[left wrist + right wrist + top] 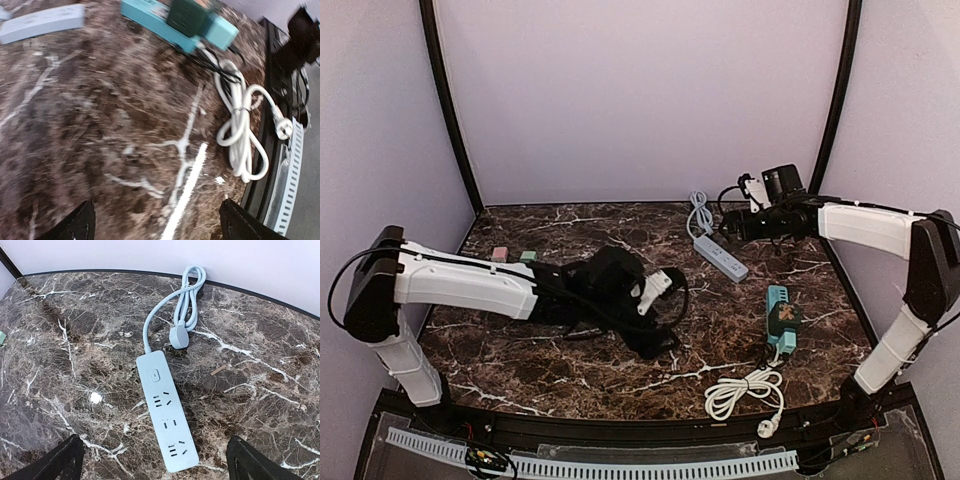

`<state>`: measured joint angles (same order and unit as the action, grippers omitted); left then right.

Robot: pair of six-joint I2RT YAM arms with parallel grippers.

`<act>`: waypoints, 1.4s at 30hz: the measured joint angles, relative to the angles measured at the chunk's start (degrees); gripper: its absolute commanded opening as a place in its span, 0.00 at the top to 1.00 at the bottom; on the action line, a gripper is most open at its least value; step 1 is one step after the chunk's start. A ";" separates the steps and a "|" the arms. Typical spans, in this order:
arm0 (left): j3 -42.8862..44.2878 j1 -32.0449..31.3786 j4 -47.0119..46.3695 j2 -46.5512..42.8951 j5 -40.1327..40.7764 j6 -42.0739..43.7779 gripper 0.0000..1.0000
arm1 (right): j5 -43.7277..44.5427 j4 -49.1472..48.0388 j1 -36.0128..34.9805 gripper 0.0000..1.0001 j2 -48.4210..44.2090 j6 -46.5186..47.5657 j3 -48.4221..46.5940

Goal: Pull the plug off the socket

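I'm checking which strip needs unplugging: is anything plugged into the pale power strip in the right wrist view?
No, all three outlets on the pale power strip show bare slots with nothing inserted.

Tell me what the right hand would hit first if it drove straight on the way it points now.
Most likely the pale blue plastic power strip. In the wrist view its near end lies on the dark marble tabletop, between the open right hand's fingers, with nothing before it. Depth is uncertain.

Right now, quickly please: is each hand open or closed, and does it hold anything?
Left hand: open, holding nothing.
Right hand: open, holding nothing.
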<state>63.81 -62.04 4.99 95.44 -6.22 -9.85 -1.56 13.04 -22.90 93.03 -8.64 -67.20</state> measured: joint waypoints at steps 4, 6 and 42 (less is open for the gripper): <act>5.35 -7.56 0.15 10.56 -1.70 2.32 0.23 | -0.48 -0.15 0.00 0.01 -3.82 -0.02 2.80; 8.83 -10.16 1.18 14.23 -2.12 3.78 0.23 | -0.87 -0.15 0.00 0.01 -5.22 -0.11 4.48; 12.48 -7.15 13.70 17.75 3.15 3.15 0.98 | -3.80 -1.68 0.00 0.01 -8.87 -1.77 11.58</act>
<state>76.29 -69.19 18.70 113.19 -3.07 -6.70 -5.37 11.35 -22.90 84.16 -10.41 -55.61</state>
